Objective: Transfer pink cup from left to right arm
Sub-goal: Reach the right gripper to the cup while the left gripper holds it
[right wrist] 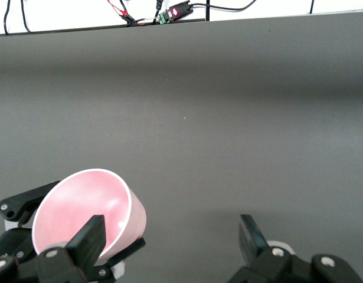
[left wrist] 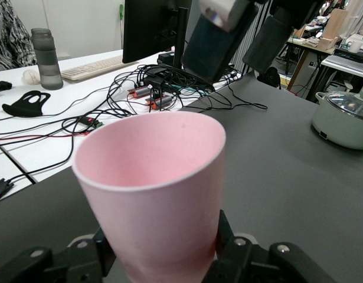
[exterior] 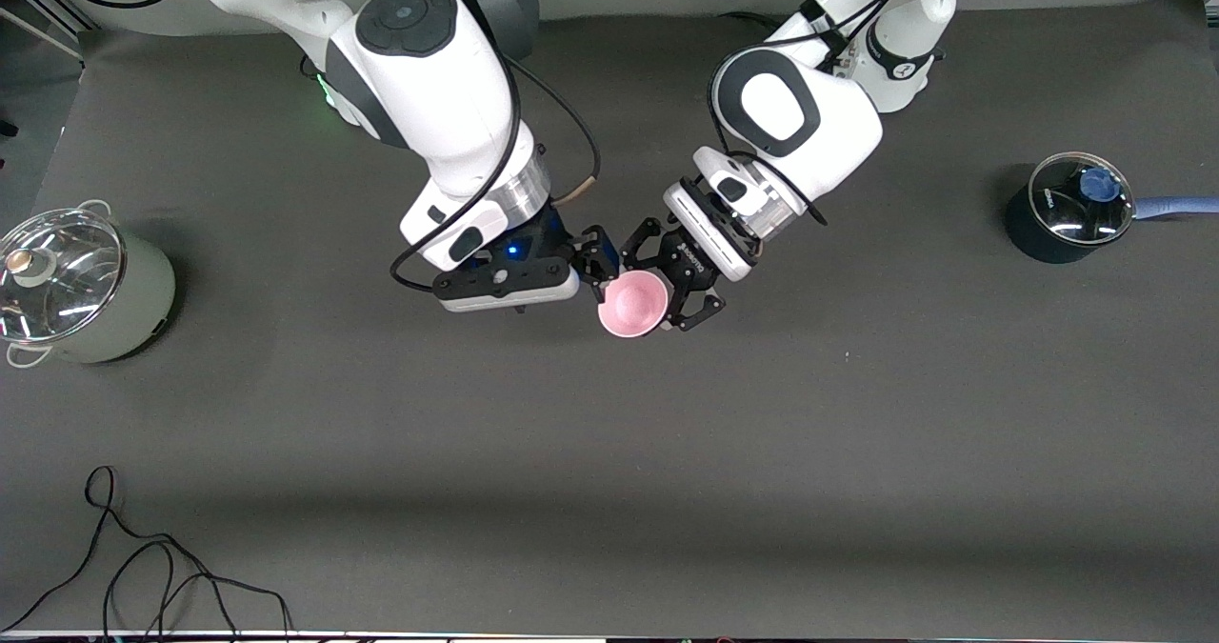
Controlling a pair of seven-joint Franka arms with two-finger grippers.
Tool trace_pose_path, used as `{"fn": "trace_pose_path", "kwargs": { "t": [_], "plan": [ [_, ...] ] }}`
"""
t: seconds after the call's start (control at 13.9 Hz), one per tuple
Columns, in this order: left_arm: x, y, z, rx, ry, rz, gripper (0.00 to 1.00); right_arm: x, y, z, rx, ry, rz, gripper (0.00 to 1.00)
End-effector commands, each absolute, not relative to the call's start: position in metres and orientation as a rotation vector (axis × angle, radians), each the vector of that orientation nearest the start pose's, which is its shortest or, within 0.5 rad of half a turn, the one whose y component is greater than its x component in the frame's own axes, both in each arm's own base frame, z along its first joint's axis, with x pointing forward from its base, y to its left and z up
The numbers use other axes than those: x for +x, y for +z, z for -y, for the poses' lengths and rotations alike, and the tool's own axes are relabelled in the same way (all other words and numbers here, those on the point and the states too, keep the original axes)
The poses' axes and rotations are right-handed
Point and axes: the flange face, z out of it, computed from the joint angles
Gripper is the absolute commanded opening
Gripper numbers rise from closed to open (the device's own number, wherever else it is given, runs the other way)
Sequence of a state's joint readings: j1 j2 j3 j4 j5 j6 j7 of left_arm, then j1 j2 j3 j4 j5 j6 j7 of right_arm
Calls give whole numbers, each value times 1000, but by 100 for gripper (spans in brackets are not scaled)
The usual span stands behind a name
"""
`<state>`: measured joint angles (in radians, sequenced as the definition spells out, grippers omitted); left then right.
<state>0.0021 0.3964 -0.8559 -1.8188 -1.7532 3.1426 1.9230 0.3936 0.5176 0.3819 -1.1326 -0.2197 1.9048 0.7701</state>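
Mid-air exchange above the middle of the dark worktop [exterior: 667, 491]. The left claw [exterior: 667, 286], a black skeletal linkage, is clamped on the lower body of the pink cup [exterior: 631, 304], whose open mouth tilts toward the front camera. In the left wrist view the cup [left wrist: 151, 188] fills the foreground, with black linkage fingers [left wrist: 240, 259] pressing its base from both sides. The right claw [exterior: 597, 267], mounted under a flat bar lit blue, is over the same central patch of worktop, just beside the cup; its fingers stand wide apart. In the right wrist view one finger [right wrist: 90, 239] lies in front of the cup's rim and the other is well clear; whether either touches the cup cannot be told. A pale green lidded pot [exterior: 76, 286] stands at the right arm's end of the worktop, a dark saucepan with glass lid [exterior: 1071, 207] at the left arm's end. A loose black cable [exterior: 143, 567] lies near the front edge.
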Motion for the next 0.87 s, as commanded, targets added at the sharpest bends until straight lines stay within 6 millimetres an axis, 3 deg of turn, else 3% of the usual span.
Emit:
{"fn": "trace_pose_path", "kwargs": {
  "t": [0.0, 0.36, 0.65, 0.79],
  "plan": [
    [509, 408, 381, 2133, 1177, 895, 41, 582, 562, -444, -2927, -396, -113, 100],
    [505, 408, 383, 2143, 1176, 898, 42, 588, 538, -444, -2970, -378, -120, 100],
    [503, 408, 384, 2163, 1180, 891, 42, 593, 519, -446, -2966, -328, -290, 100],
    [503, 409, 386, 2158, 1179, 889, 42, 588, 512, -456, -2970, -317, -279, 100]
  ]
}}
